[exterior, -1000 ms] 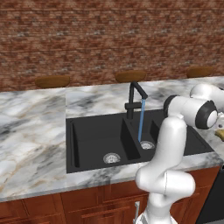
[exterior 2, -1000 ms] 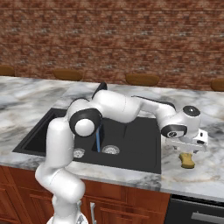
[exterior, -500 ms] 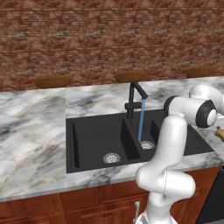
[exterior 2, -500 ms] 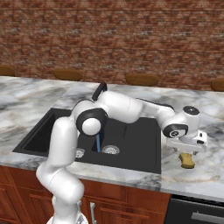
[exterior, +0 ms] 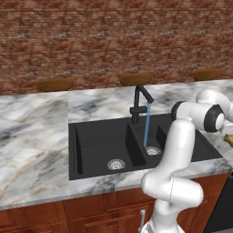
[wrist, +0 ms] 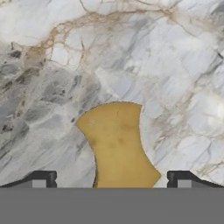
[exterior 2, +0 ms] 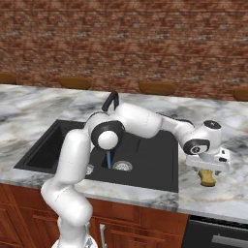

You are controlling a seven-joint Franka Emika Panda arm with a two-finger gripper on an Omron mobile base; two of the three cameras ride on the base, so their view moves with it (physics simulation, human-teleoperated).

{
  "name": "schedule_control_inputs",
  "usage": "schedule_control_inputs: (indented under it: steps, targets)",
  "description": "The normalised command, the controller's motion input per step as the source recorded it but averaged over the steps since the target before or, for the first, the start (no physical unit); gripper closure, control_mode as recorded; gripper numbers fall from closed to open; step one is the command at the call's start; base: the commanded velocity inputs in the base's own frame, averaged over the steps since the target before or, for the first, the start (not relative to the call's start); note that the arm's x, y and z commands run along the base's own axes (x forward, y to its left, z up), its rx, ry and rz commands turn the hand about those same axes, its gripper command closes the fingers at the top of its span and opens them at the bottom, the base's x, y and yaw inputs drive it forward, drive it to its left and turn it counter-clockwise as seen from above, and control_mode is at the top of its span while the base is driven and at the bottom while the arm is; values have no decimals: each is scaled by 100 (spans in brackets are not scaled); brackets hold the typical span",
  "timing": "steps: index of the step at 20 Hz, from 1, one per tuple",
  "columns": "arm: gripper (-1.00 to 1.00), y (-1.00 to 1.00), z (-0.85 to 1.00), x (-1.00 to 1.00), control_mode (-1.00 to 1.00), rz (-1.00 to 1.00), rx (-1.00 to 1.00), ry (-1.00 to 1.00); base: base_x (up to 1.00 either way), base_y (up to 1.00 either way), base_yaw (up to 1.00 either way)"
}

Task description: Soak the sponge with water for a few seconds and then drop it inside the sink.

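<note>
In the left base view, the water (exterior: 147,127) runs in a thin stream from the faucet (exterior: 139,102) into the narrower basin of the sink (exterior: 95,145). The arm reaches well off to the right of it, and a sliver of the sponge (exterior: 229,140) shows at the frame's edge on the counter (exterior: 32,136).

In the right base view, the gripper (exterior 2: 209,168) hangs directly over the sponge (exterior 2: 208,178), which lies on the marble just beyond the sink's right rim. How closely the tips stand above it is hard to tell here.

In the hand view, the fingertips (wrist: 43,179) are spread wide with nothing held. The sponge (wrist: 118,144) sits between them but nearer the right tip, its waisted shape running forward, away from the fingers.

The risks, as I judge them: closing off-centre could let one tip shove the sponge sideways. Its narrow waist gives a poor purchase, so it might pivot or squeeze out. A weak hold could drop it on the way to the stream, onto the counter or into the basin still dry.
</note>
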Motion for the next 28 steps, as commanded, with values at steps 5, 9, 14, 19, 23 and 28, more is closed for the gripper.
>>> schedule_control_inputs:
  steps: [5, 9, 14, 19, 23, 28]
  targets:
    - [-100, -18, -17, 5, -100, 0, 4, 2, 0, 0, 0]
    - [-100, -11, -15, 2, -100, 0, 6, 1, 0, 0, 0]
    - [-100, 0, -17, 0, -100, 0, 6, 1, 0, 0, 0]
    - [-100, 0, -23, 0, -100, 0, 2, 1, 0, 0, 0]
    - [-100, 0, -27, 4, -100, 0, 0, 0, 0, 0, 0]
    - [-100, 0, -30, 6, -100, 0, 0, 0, 0, 0, 0]
